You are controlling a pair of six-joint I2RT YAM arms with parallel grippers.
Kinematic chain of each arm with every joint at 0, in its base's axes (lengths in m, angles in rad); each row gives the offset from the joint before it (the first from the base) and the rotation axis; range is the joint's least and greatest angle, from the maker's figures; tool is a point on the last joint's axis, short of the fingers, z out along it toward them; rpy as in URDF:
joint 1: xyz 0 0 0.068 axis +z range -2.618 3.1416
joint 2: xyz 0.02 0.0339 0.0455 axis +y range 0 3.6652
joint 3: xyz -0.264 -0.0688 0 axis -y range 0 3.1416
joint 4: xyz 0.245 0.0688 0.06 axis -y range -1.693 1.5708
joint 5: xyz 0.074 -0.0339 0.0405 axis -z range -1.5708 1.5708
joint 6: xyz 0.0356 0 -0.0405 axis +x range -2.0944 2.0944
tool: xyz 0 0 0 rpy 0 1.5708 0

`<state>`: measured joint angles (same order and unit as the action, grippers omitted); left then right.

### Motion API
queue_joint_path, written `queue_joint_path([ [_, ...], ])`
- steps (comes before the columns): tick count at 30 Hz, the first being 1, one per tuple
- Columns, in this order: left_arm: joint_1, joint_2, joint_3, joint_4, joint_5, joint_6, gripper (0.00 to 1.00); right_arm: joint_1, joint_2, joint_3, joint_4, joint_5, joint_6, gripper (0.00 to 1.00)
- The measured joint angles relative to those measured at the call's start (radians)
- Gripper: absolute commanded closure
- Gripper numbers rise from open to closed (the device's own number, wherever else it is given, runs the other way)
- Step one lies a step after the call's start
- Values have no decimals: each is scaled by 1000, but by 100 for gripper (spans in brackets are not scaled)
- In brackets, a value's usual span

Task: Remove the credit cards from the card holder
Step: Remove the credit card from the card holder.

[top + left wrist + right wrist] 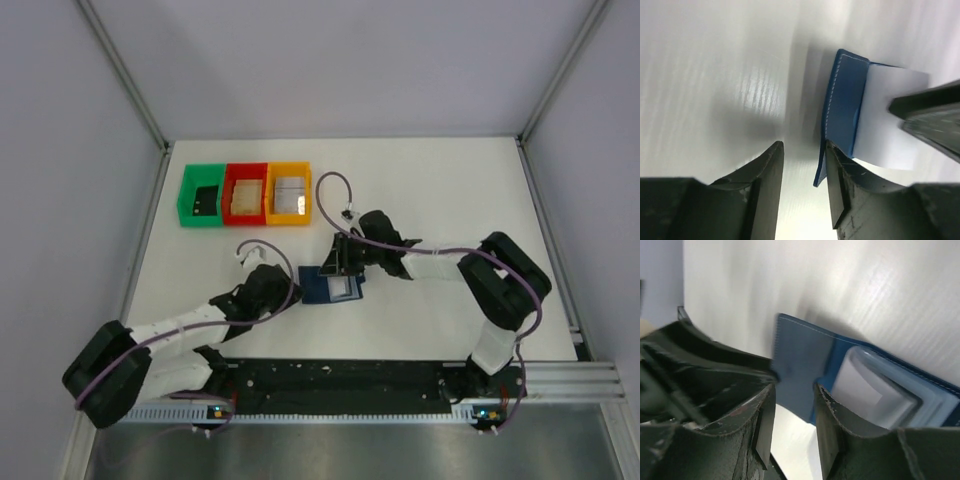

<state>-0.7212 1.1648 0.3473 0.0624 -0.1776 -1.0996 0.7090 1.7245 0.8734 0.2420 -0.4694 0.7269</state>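
The dark blue card holder (322, 288) lies open on the white table between my two grippers. A pale silvery credit card (344, 288) sits in its right panel; it also shows in the right wrist view (867, 385), tucked in grey-blue slots. My left gripper (290, 285) is open at the holder's left edge (842, 100), whose blue flap lies just inside my right finger (840, 185). My right gripper (340, 262) is open over the holder's left panel (802, 365), nothing between its fingers. In the left wrist view the pale card (890, 120) lies partly under the right gripper's dark finger (930, 115).
Three small bins stand in a row at the back left: green (187, 205) with a dark item, red (229, 190) with a pale item, orange (270, 185) with a silvery item. The rail with the arm bases runs along the near edge (340, 385).
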Motion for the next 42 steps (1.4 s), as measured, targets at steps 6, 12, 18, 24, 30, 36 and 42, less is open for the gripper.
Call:
queue_joint_path([
  [6,1,-220,-53,-56,-61,-10,53,8,96,0,-8,-20,2,60],
  [12,0,-272,-24,-133,-62,36,61,14,5,67,-169,39,-76,55],
  [18,-70,-272,116,-207,-56,91,64,2,-138,84,-240,105,-125,58],
  [24,-144,-200,290,-185,-36,139,63,-46,-153,25,-253,130,-131,66],
  [30,-158,2,367,-144,-2,171,64,-96,-152,-61,-265,138,-131,73],
  [36,-156,145,375,-154,-24,182,70,-132,-133,-108,-233,139,-132,79],
  [42,-114,173,317,-151,-57,172,74,-145,-109,-155,-205,136,-131,80],
])
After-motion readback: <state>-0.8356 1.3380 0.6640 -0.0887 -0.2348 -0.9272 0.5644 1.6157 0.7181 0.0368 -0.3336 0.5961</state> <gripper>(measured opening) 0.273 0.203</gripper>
